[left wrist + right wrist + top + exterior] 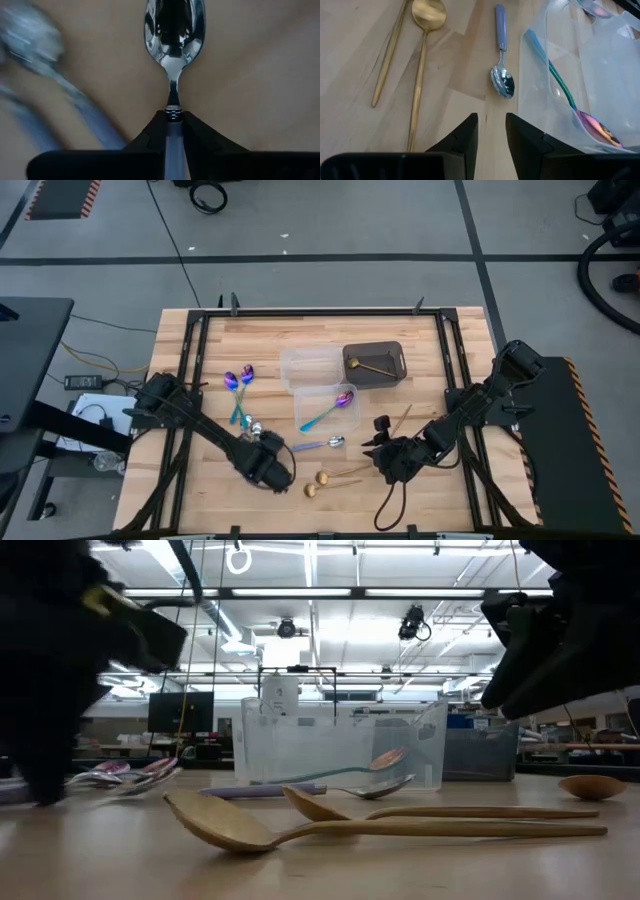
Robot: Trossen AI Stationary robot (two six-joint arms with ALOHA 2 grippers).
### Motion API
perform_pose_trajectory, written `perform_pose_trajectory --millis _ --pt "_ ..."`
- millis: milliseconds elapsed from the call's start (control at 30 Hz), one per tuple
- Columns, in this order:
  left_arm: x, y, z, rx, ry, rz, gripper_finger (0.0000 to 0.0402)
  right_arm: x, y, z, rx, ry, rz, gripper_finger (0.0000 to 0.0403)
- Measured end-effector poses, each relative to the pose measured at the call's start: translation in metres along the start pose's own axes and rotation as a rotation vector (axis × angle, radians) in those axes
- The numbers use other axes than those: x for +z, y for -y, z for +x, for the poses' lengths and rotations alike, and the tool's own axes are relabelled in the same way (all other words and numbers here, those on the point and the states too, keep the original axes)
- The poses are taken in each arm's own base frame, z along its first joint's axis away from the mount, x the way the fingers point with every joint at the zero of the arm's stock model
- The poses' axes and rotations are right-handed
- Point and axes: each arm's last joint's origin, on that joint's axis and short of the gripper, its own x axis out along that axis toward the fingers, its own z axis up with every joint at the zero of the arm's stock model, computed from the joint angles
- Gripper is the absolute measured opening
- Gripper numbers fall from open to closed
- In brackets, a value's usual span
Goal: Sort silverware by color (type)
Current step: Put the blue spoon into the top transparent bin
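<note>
My left gripper [259, 438] is at the table's near left, shut on a silver spoon [174, 27] with a pale blue handle. A blurred second silver utensil [30, 40] lies beside it. My right gripper [491, 125] is open a little and empty, near a silver, blue-handled spoon [501, 75] that lies flat on the wood. Two gold spoons [325, 478] lie flat near the front edge. An iridescent spoon with a teal handle [330, 410] lies in a clear tub, and two more [238, 380] lie on the table at the left. My left gripper pinches the silver spoon between its two fingers at the top of the pale blue handle [173, 131], just behind the neck. The fingers lie along the spoon, and its bowl [174, 30] sticks out straight ahead of them. The table behind it is blurred.
Two clear tubs [312, 363] [352, 392] stand at mid table. A dark tub [398, 370] to the right of the back one holds a gold spoon [368, 366]. A gold stick-like utensil [400, 418] lies near my right gripper. A dark frame [320, 312] borders the table.
</note>
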Motion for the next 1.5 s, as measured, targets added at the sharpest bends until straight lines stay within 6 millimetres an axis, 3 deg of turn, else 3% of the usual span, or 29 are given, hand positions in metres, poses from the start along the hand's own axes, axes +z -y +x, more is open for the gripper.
perform_pose_trajectory --millis 233,333,533,900,1267,1500 --pt "0.022 -0.01 -0.042 0.011 0.057 0.036 0.0046 -0.004 -0.001 -0.001 0.0 -0.029 0.01 0.011" --pt "0.038 -0.015 -0.065 0.02 0.13 0.053 0.0046 -0.005 -0.001 -0.001 -0.002 -0.042 0.02 0.011" --pt "0.077 -0.027 -0.086 0.13 0.275 0.158 0.0046 -0.005 -0.002 -0.002 0.001 -0.038 0.03 0.011" --pt "0.165 -0.053 -0.076 0.256 0.413 0.404 0.0046 -0.011 -0.001 -0.003 -0.052 -0.084 -0.022 0.0109" --pt "0.246 -0.084 -0.072 0.115 0.533 0.496 0.0046 -0.012 0.02 0.005 -0.132 -0.127 0.011 0.0109" --pt "0.267 -0.105 -0.065 0.097 0.536 0.414 0.0046 -0.013 0.026 0.007 -0.178 -0.134 0.112 0.0109"
